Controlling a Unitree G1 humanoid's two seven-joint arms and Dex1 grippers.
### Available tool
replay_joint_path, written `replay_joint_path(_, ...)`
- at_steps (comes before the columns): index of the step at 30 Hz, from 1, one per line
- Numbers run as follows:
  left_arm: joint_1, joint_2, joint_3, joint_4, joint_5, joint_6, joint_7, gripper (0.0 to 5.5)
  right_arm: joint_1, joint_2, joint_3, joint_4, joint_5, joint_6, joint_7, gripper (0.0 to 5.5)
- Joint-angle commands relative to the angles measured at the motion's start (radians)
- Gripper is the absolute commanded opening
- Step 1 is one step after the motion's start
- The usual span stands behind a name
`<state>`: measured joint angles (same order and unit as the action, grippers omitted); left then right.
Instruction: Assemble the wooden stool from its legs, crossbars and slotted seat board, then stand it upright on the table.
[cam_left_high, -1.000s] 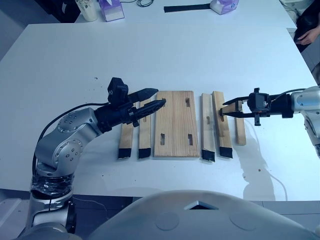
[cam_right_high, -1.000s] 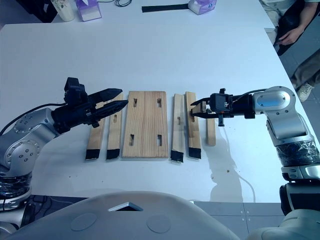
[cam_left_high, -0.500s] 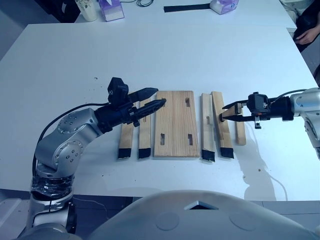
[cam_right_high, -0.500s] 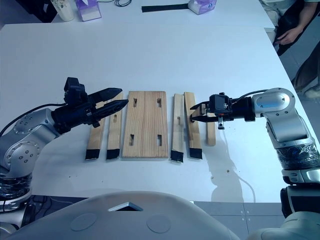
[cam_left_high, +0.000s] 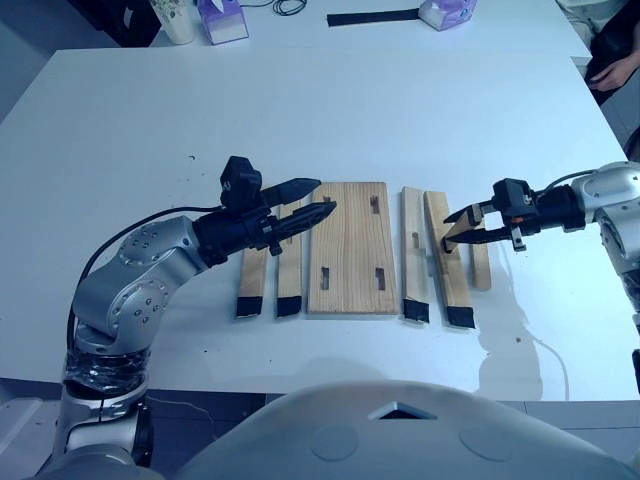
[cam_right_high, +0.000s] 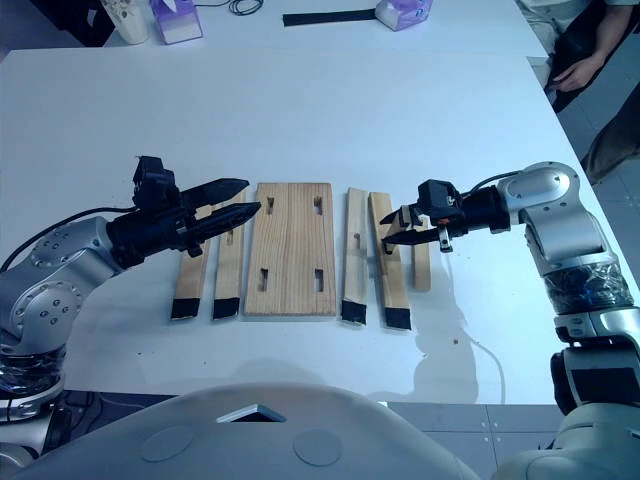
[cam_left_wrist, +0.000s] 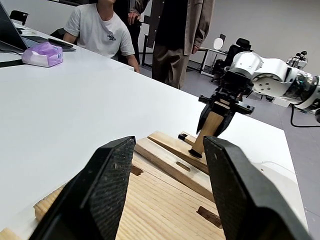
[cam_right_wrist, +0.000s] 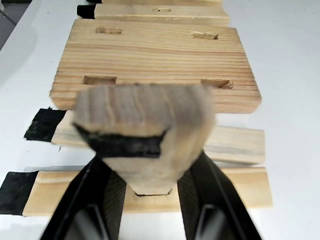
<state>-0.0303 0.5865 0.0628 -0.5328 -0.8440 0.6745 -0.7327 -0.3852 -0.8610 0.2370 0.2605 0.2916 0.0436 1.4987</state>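
Note:
The slotted seat board (cam_left_high: 348, 248) lies flat at mid-table. Two tape-tipped legs (cam_left_high: 252, 285) (cam_left_high: 289, 270) lie left of it, and another leg (cam_left_high: 413, 260) lies to its right. My right gripper (cam_left_high: 462, 225) is shut on a short crossbar, holding its lower end at the slot of the rightmost leg (cam_left_high: 452, 285), which lies flat on the table. In the right wrist view the crossbar's end face (cam_right_wrist: 145, 120) sits between the fingers (cam_right_wrist: 207, 195). Another short crossbar (cam_left_high: 481, 268) lies just right of that leg. My left gripper (cam_left_high: 322, 196) hovers open over the board's left edge.
At the back of the white table (cam_left_high: 330, 110) stand a cup (cam_left_high: 178, 20), two tissue packs (cam_left_high: 222, 18) (cam_left_high: 446, 12) and a black strip (cam_left_high: 373, 16). A person's hand (cam_left_high: 610, 55) rests off the far right corner. Bare table surrounds the parts.
My right gripper has pushed the crossbar against the rightmost leg, and the taped end has slid toward the table's front. The left gripper has hardly moved.

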Motion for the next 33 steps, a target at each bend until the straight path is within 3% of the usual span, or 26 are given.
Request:
replay_joint_path(1, -0.012, 0.021, -0.008, 0.010, 0.006, 0.015, -0.018, 2.51, 0.068, 0.021, 0.082, 0.118, -0.131, -0.039, -0.016, 1.30)
replay_joint_path(7, -0.016, 0.026, -0.006, 0.016, 0.006, 0.020, -0.031, 2.51, 0.101, 0.041, 0.078, 0.137, -0.139, -0.091, -0.081, 1.30)
replay_joint_path(8, -0.019, 0.027, -0.006, 0.018, 0.005, 0.021, -0.033, 2.51, 0.101, 0.049, 0.077, 0.140, -0.138, -0.087, -0.093, 1.67)
replay_joint_path(16, -0.038, 0.038, -0.016, 0.039, 0.011, 0.021, -0.055, 2.51, 0.158, 0.086, 0.075, 0.155, -0.177, -0.125, -0.171, 2.91)
replay_joint_path(22, -0.025, 0.036, -0.012, 0.043, 0.025, 0.002, -0.055, 2.51, 0.161, 0.045, -0.005, 0.058, -0.086, -0.070, -0.152, 2.91)
replay_joint_path(33, 0.001, 0.023, -0.009, 0.037, 0.046, -0.032, -0.054, 2.51, 0.170, -0.047, -0.206, -0.324, 0.131, 0.218, -0.149, 2.91)
